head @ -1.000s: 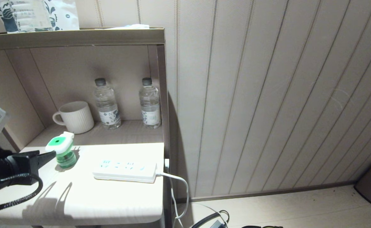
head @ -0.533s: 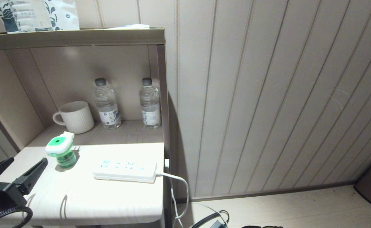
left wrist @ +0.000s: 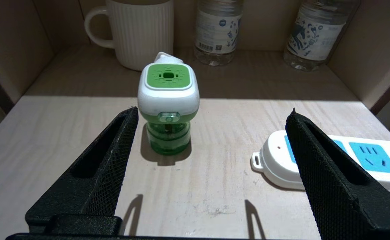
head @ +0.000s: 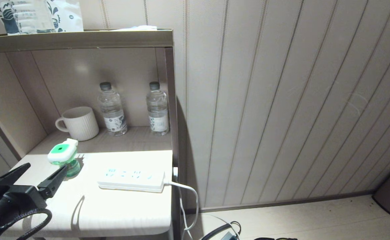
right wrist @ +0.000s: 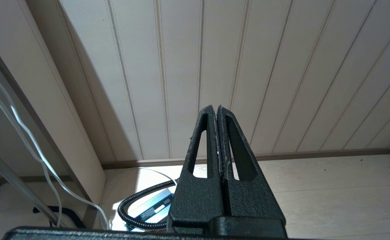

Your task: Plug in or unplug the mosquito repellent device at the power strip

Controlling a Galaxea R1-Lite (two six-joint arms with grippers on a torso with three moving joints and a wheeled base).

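Since a second ago the left gripper [head: 43, 176] has opened wider near the mosquito repellent device [head: 63, 157], and its fingers now stand spread wide with nothing between them. From the head view the gripper sits low at the left, one finger tip lying just in front of the device's green bottle, though whether it touches cannot be told. In the left wrist view the left gripper [left wrist: 211, 116] frames the scene, the device [left wrist: 168, 106] standing upright on the table [left wrist: 198, 196] just beside one finger and apart from it, its green-topped white cap facing up. Behind the device, on the darker back part of the shelf unit, stands a ribbed white mug [head: 78, 122], then two clear water bottles, one [head: 111, 110] near the mug and the other [head: 157, 109] by the right upright. Right of the device lies the power strip [head: 131, 176], flat on the table with no plug in its blue-marked sockets, and its white cord [head: 185, 196] drops over the table's right edge toward the floor. Farther right, out of the head view, the right gripper [right wrist: 216, 108] hangs near the panelled wall above the floor, its fingers pressed together on nothing.
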